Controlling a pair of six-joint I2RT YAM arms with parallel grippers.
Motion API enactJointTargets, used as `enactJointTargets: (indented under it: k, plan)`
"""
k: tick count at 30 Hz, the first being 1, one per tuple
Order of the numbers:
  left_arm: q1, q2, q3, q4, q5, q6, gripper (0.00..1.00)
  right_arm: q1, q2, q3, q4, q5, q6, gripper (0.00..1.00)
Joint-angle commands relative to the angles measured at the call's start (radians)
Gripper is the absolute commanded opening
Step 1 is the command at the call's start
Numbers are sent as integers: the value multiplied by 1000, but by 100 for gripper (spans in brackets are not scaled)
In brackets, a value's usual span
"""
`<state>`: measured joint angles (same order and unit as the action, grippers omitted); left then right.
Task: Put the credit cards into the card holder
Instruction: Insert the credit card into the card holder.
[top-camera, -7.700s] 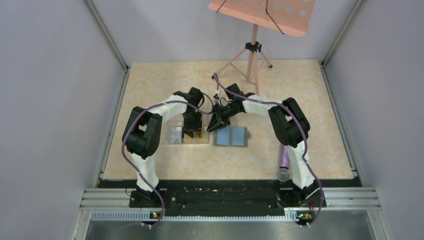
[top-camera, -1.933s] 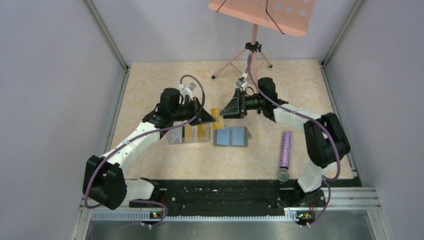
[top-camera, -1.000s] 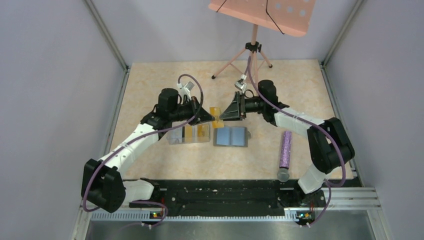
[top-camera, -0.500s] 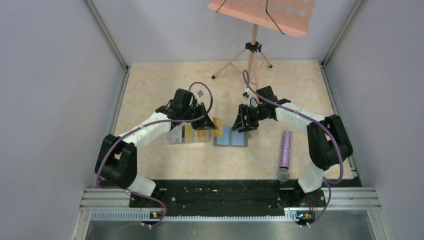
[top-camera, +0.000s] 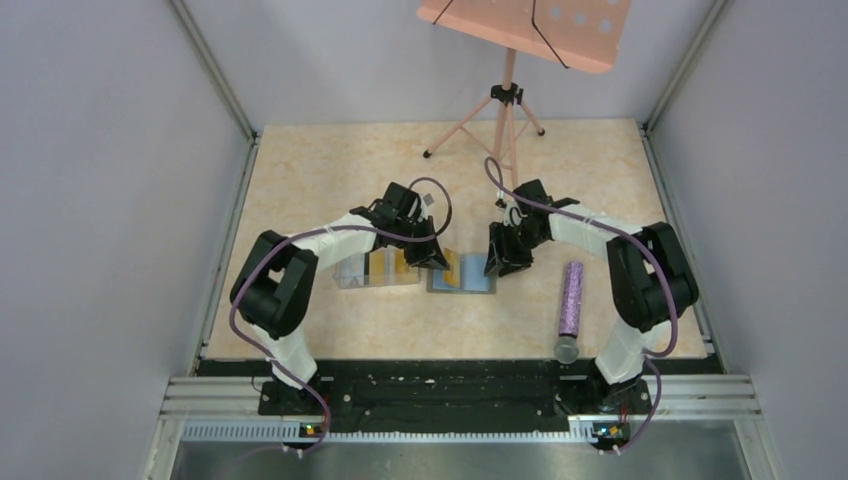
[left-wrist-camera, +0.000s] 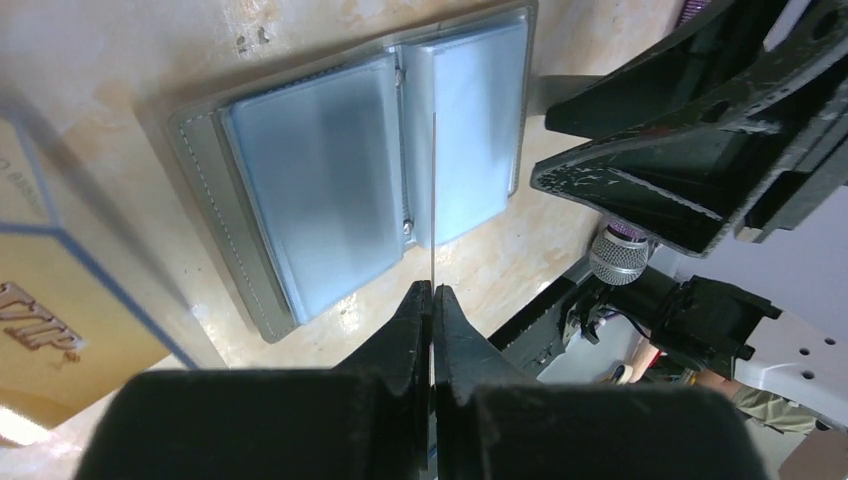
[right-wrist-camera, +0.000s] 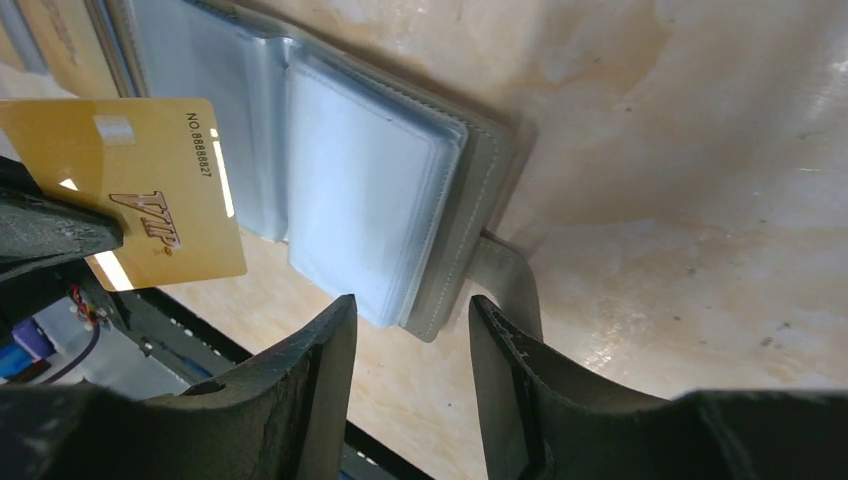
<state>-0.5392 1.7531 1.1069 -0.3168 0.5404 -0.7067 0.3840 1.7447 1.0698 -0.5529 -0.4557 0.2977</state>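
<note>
L arm: left gripper (left-wrist-camera: 433, 292) is pinched tight on one gold card (right-wrist-camera: 150, 190), gripped at the middle of one long edge. The card stands on edge. In the L wrist view it is only a thin line running straight out from the fingertips, but its long axis lies across the fingers. Its free edge points out over the card holder (left-wrist-camera: 320, 170), roughly above the fold. Its printed "VIP" face is turned toward the R wrist camera. The card is up off the pockets and no part of it is tucked in.

The holder lies open and flat on the table (top-camera: 330, 170), near the centre and just R of the clear box (top-camera: 352, 270). Its pale blue-grey pockets face up. From above, its long axis runs L-R and the fold runs near-far. A strap tab sticks out at its R edge.

R arm: right gripper (right-wrist-camera: 410, 335) has its jaws partly apart w/ nothing clamped. It sits at the holder's R edge, w/ the holder's corner and tab showing in the gap. Can't tell whether the tips touch the holder.

More orange cards (top-camera: 381, 266) sit inside the clear box. A purple cylinder (top-camera: 571, 298) lies well R of the holder, long axis near-far.
</note>
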Motion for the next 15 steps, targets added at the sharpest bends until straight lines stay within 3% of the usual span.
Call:
enactJointTargets:
  k: [1, 15]
  plan:
    - [-11, 40, 40, 49, 7, 17, 0, -20, -11, 18, -8, 31, -20, 44]
    - [-10, 113, 57, 110, 13, 12, 0, -23, 31, -31, 57, -8, 1, 38]
